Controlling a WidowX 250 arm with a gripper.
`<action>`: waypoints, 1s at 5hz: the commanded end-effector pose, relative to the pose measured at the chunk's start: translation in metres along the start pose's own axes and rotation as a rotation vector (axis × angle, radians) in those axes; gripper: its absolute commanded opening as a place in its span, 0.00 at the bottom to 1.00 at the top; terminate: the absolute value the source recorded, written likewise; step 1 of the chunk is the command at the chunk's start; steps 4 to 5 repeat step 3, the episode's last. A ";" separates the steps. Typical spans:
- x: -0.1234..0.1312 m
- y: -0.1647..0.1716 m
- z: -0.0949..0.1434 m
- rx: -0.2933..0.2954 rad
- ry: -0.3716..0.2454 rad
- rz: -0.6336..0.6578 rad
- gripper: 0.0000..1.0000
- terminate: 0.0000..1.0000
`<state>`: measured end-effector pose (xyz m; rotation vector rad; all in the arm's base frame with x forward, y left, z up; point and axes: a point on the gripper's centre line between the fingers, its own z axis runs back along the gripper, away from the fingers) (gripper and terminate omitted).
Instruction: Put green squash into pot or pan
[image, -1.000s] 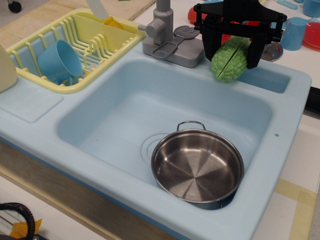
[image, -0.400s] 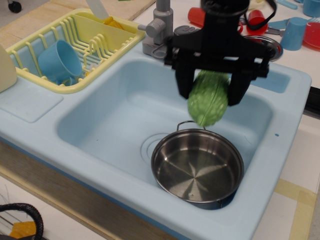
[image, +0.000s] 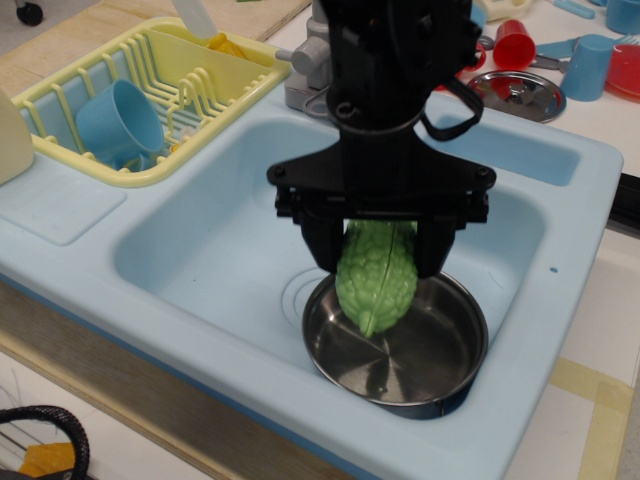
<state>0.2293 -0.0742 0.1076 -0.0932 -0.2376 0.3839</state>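
Note:
The green squash (image: 376, 277) hangs upright, tapered end down, between the black fingers of my gripper (image: 378, 262). The gripper is shut on the squash and holds it directly over the left half of the shiny steel pan (image: 440, 350), its lower tip just above the pan's floor. The pan sits in the front right of the light blue sink basin (image: 215, 250). My arm hides the pan's far rim and its loop handle.
A yellow dish rack (image: 150, 90) with a blue cup (image: 118, 122) stands at the back left. The grey faucet (image: 305, 65) is behind my arm. A flat metal lid (image: 518, 92), a red cup (image: 512, 42) and blue cups (image: 592, 62) lie at the back right.
My gripper has carried the squash from the sink's back right rim forward and down, to just over the pan. The pan has not moved.

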 end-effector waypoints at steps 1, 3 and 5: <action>0.008 0.002 0.003 -0.103 -0.026 -0.070 1.00 0.00; 0.008 0.002 0.003 -0.103 -0.026 -0.070 1.00 1.00; 0.008 0.002 0.003 -0.103 -0.026 -0.070 1.00 1.00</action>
